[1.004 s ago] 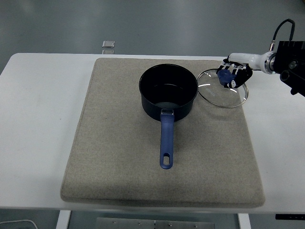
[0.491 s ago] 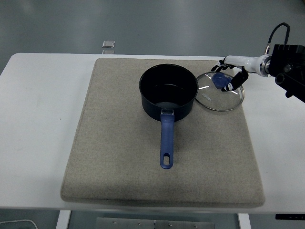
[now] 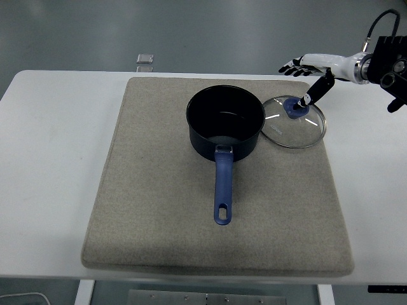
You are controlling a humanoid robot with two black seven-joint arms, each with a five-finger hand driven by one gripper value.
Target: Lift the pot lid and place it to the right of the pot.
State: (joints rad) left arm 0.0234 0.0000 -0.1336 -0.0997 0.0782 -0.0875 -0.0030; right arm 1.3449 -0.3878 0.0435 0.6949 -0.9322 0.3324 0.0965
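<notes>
1. One glass lid [image 3: 294,122] lies flat on the mat [image 3: 159,216], just right of the pot [image 3: 225,122], its rim against the pot's.
2. Right hand [image 3: 308,68] hovers above the lid's far right part.
3. Fingers [image 3: 289,66] spread, holding nothing; thumb tip at the blue knob [image 3: 296,108].

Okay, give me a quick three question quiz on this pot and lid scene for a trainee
1. True or false: the glass lid lies on the mat to the right of the pot.
2. Which way does the pot's blue handle point? A) toward the table's near edge B) toward the far edge
3. Fill in: the right hand has its fingers ____ above the lid's knob.

Key: 1 true; 2 A; 3 open
</notes>
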